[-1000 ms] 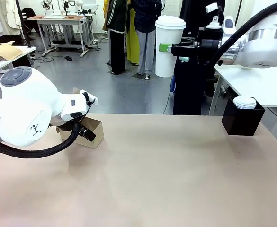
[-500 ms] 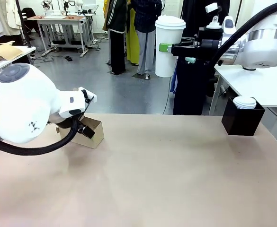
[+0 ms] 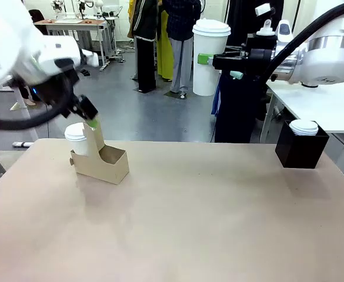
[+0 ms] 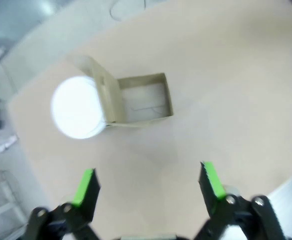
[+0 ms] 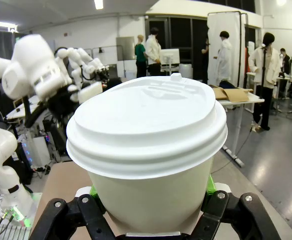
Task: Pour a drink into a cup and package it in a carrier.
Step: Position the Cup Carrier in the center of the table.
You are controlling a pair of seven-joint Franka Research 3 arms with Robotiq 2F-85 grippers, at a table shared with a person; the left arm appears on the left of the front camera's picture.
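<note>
A brown cardboard carrier (image 3: pixel 104 164) stands on the table at the left, its handle tab upright. One white lidded cup (image 3: pixel 77 139) sits in its left hole; the right hole is bare. My left gripper (image 3: pixel 89 117) hangs open just above the handle tab. From its wrist I look down on the carrier (image 4: pixel 141 97) and the cup's lid (image 4: pixel 78 112), with my open left gripper (image 4: pixel 148 182) holding nothing. My right gripper (image 3: pixel 219 61) is shut on a second lidded cup (image 3: pixel 210 56), held high over the table. That cup (image 5: pixel 146 150) is upright in my right gripper (image 5: pixel 150 200). The drink is hidden under the lids.
A black box (image 3: pixel 301 150) with a stack of white lids stands at the table's far right. The tan tabletop (image 3: pixel 207 217) spreads wide between carrier and box. People stand in the room beyond the far edge.
My left arm has swung up and away to the upper left, uncovering the carrier and the cup in it. The right arm and its cup have held still.
</note>
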